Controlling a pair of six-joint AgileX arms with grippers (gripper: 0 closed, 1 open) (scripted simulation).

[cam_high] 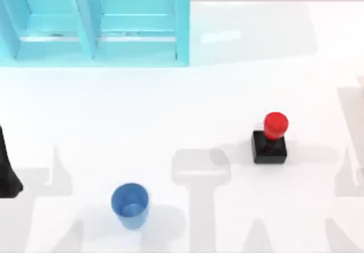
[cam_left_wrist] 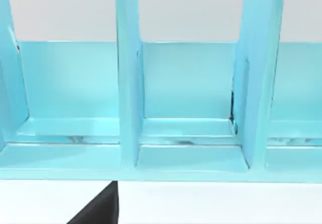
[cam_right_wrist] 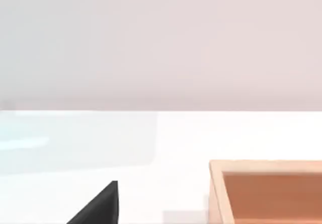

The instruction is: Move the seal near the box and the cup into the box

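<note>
Since the seal [cam_high: 271,135] stands upright at the table's [cam_high: 187,105] right and the cup [cam_high: 130,205] front-left, both untouched, we should descend squarely; whether our jaws are open we cannot tell.

Light-blue divided rack [cam_high: 94,23] at the white table's [cam_high: 187,94] far left, upright partitions between open compartments

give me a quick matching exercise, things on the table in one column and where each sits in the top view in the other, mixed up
Things:
1. cup
2. seal
3. shelf rack
4. wooden box

Places or looks:
a. top left corner of the table, pale blue with upright dividers
b. right of middle, red knob on a black block
c. near bottom edge, left of middle, blue
d. brown rim and wall, in the right wrist view

Pairs: 1-c, 2-b, 3-a, 4-d
</note>
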